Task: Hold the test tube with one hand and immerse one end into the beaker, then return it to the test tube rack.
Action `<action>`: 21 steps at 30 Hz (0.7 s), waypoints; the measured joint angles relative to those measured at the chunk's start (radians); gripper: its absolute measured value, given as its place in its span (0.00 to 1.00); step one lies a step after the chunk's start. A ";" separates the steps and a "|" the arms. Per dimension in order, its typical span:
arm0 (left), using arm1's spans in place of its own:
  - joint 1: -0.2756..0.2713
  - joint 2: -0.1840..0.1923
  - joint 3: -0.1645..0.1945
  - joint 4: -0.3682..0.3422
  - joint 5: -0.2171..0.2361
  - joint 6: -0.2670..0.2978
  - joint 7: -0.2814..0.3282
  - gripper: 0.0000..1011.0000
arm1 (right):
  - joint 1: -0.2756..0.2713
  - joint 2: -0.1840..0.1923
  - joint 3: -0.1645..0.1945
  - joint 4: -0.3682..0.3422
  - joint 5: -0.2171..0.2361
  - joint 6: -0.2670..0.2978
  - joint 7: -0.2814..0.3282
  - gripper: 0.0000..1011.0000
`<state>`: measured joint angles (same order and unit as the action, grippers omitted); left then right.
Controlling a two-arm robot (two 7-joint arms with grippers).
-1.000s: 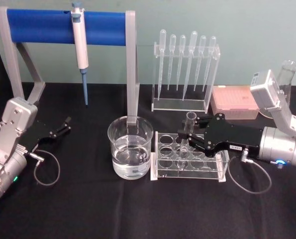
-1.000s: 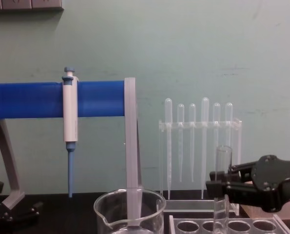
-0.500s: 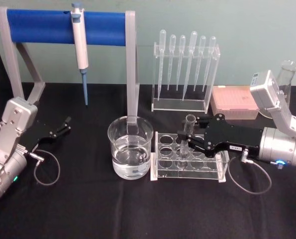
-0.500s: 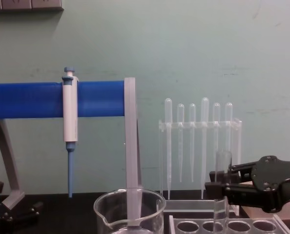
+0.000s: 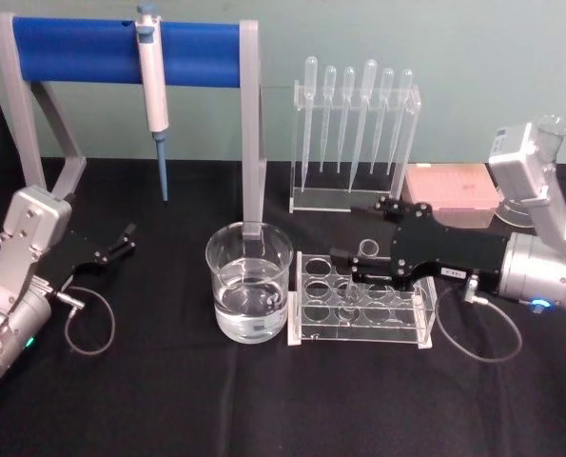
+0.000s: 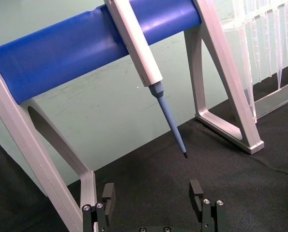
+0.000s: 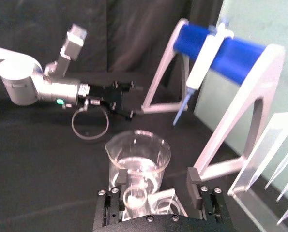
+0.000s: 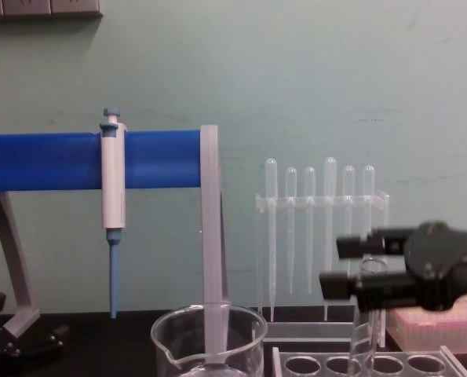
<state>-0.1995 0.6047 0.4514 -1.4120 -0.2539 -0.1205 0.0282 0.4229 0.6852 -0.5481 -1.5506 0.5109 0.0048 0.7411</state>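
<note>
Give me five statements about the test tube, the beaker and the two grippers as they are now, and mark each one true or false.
1. The test tube stands in the clear rack. True.
2. The right gripper is clamped on the tube. False: its jaws are spread, with the tube between them.
3. The beaker holds clear liquid. True.
4. The beaker sits to the rack's right. False: it is beside the rack's left end.
5. The left gripper holds the pipettor. False: it is held open above the table at the left, and the pipettor hangs from the blue stand.
</note>
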 joint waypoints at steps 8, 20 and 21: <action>0.000 0.000 0.000 0.000 0.000 0.000 0.000 0.99 | -0.053 0.032 0.069 -0.110 0.017 -0.027 -0.060 0.94; 0.000 0.000 0.000 0.000 0.000 0.000 0.000 0.99 | -0.266 -0.003 0.236 -0.206 -0.057 -0.090 -0.410 0.99; 0.000 0.000 0.000 0.000 0.000 0.000 0.000 0.99 | -0.277 -0.011 0.242 -0.204 -0.067 -0.090 -0.431 0.99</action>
<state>-0.1995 0.6047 0.4514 -1.4120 -0.2539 -0.1205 0.0283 0.1462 0.6743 -0.3060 -1.7546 0.4441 -0.0855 0.3097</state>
